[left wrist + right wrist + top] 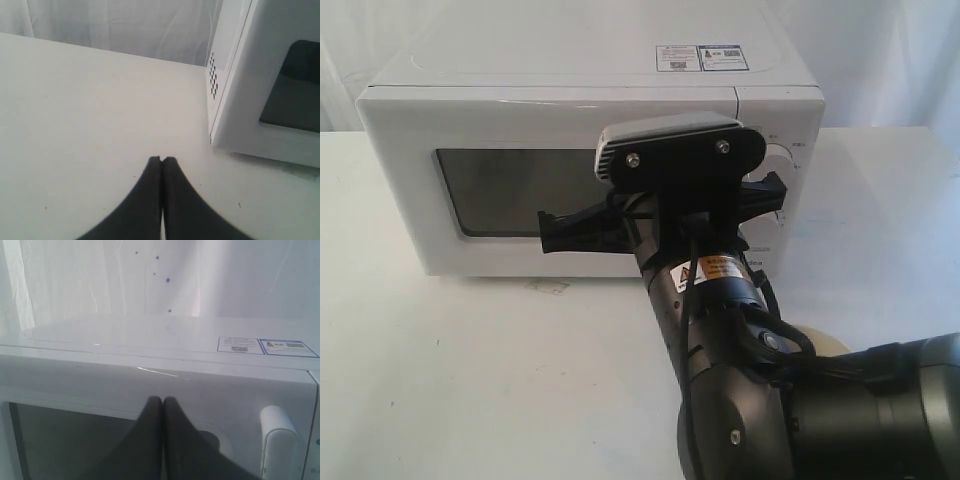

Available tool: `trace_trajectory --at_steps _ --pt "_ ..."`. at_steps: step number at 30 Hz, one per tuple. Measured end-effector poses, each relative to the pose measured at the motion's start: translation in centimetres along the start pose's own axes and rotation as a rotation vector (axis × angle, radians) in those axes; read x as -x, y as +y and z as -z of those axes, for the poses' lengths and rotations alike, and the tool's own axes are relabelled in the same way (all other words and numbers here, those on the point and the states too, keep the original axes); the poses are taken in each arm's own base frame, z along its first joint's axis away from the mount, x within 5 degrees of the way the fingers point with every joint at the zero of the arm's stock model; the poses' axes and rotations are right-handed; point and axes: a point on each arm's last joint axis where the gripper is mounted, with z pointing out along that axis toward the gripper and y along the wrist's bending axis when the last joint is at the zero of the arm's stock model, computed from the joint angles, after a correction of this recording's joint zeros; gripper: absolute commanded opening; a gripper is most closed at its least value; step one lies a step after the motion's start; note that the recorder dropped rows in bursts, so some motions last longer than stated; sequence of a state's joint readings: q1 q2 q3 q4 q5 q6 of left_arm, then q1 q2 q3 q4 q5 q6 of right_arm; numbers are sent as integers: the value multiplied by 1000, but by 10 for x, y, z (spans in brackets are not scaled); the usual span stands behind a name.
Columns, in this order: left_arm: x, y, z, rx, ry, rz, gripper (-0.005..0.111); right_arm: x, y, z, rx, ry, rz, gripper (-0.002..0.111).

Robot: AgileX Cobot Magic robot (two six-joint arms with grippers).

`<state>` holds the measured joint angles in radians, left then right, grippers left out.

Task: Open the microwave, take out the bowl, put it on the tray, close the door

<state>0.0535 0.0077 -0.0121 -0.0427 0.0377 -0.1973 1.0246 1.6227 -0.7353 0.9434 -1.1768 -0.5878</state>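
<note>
The white microwave (570, 90) stands at the back of the table with its door (410, 150) shut; the dark window (500, 190) shows nothing of the bowl, which is hidden. My right arm (720, 290) reaches up in front of the door and covers the handle in the exterior view. In the right wrist view my right gripper (162, 400) is shut and empty, close to the door's upper edge, with the white bar handle (279, 440) apart to one side. My left gripper (162, 160) is shut and empty, held back over the front of the table, short of the microwave.
A pale cream rounded thing (825, 342) peeks out behind my right arm on the white table (470, 380). A knob (784, 160) shows partly beside the wrist camera housing (670, 145). White curtain hangs behind the microwave.
</note>
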Motion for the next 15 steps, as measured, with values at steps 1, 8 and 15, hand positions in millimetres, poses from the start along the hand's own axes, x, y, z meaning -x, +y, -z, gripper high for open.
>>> trace_trajectory --at_steps 1,8,15 --pt "-1 0 0 3 -8 -12 0 0 0 0 0 0 0 0" --pt "-12 2 1 18 121 -40 0 0 0 0 0 0 0 0" --pt "-18 3 1 22 174 -40 0 0 0 0 0 0 0 0"
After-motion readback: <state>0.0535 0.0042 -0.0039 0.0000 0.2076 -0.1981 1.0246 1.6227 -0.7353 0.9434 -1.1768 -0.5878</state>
